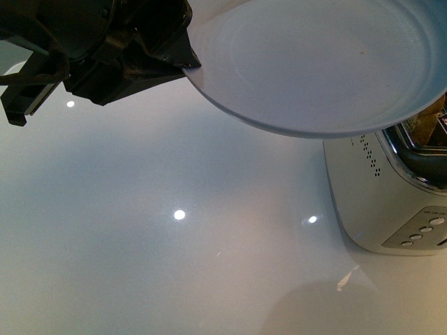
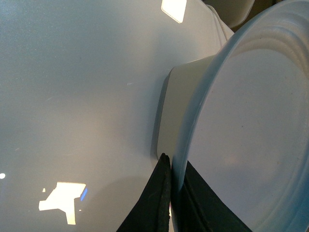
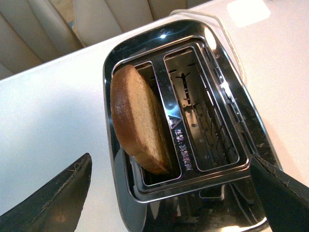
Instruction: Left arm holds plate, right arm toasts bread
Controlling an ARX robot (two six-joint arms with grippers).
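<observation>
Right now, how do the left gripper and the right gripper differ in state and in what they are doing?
The left gripper is shut on the rim of the pale blue plate; the right gripper is open and holds nothing. The left gripper holds the plate up near the toaster; the right gripper hangs over its slots, one holding the bread slice. Both have black fingers.

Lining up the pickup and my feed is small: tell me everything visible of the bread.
The bread is one light brown, speckled slice with darker tan crust and rounded top. It stands on edge, tilted, in one slot of the chrome toaster, rising above it; the other slot is empty. The right gripper has its jaws open either side, not touching it.
</observation>
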